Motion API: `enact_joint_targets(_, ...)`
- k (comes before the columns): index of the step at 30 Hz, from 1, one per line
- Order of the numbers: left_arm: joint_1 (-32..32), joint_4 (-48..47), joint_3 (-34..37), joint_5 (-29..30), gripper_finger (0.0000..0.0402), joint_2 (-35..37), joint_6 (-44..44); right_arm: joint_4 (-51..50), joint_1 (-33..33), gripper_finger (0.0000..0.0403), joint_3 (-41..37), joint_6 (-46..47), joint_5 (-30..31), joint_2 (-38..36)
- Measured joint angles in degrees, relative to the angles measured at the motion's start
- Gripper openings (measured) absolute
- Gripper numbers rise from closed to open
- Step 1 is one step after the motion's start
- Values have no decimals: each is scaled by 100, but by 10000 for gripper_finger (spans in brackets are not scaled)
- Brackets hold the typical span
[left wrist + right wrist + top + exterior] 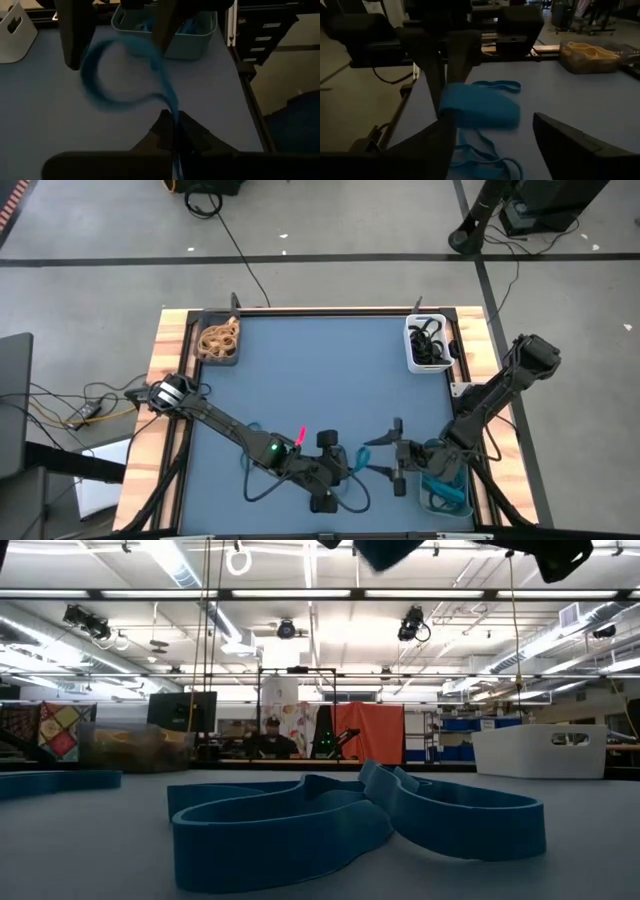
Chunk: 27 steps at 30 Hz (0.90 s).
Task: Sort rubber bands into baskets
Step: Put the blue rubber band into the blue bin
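Rubber bands: sorting looks far along. Tan bands (218, 338) fill the dark basket (218, 356), black bands (428, 340) the white basket (411, 352), blue ones (446, 490) the grey-teal basket (428, 505). At least 2 blue bands (300, 825) remain on the table (320, 370) near the front edge.

Left gripper (340, 470): clenched on 1 blue band (150, 60), which trails forward from its fingertips toward the right gripper (397, 455).

Right gripper: jaws released and spread, just beside the grey-teal basket. The held band hangs directly ahead of it, between the 2 grippers; whether it touches that band, cannot tell.
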<state>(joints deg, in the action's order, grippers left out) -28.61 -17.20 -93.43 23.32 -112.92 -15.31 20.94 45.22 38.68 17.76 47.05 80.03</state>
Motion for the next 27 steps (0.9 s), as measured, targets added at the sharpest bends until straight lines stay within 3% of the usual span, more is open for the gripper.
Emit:
enact_joint_targets(11,-1,-25,0,0,14,0,4,3,-121,158,0,-281,74,34)
enact_joint_targets(17,30,-66,0,6,20,0,-900,-5,-15,22,0,-529,28,34)
enact_joint_targets(22,95,-473,0,23,57,2,-1348,-116,214,10,0,-646,201,-71)
enact_joint_targets(27,84,-1466,0,44,105,7,-1843,-753,620,8,0,-535,305,-714)
